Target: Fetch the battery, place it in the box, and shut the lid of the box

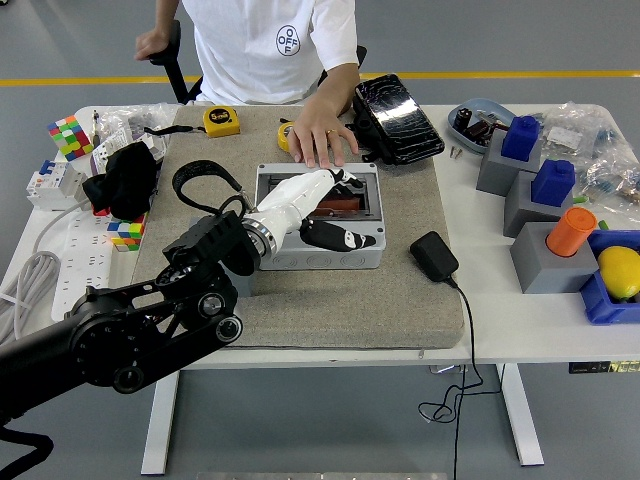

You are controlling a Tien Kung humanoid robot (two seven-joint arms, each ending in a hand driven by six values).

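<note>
Watching from the head view, the only view there is, I am seeing the robot's left hand (318, 205) reaching over the grey box (318, 255) on the tan mat (400, 290), its clear lid already down, and I am judging the risk to be a poor seating of the battery (340, 204): the reddish-brown block is lying inside the box under the white fingers (345, 181), and if it is not lying level, the block could be tipping up against the wall and keeping the lid from shutting flat. The thumb (340, 237) is hanging over the front wall of the box, so it could be snagging the rim as well. The fingers are not gripping the battery but are merely above it, and they are covering most of it. A person's hand (322, 146) is lying flat on the mat just beyond the far wall of the box, near enough that it could be getting in the way of the closing. The black glossy case (398, 118) is lying apart, off to the far right of the box, and is not the box's lid. The battery itself is looking like a flat rust-coloured slab, mostly hidden, sitting low in the compartment. The right arm is not showing anywhere.
</note>
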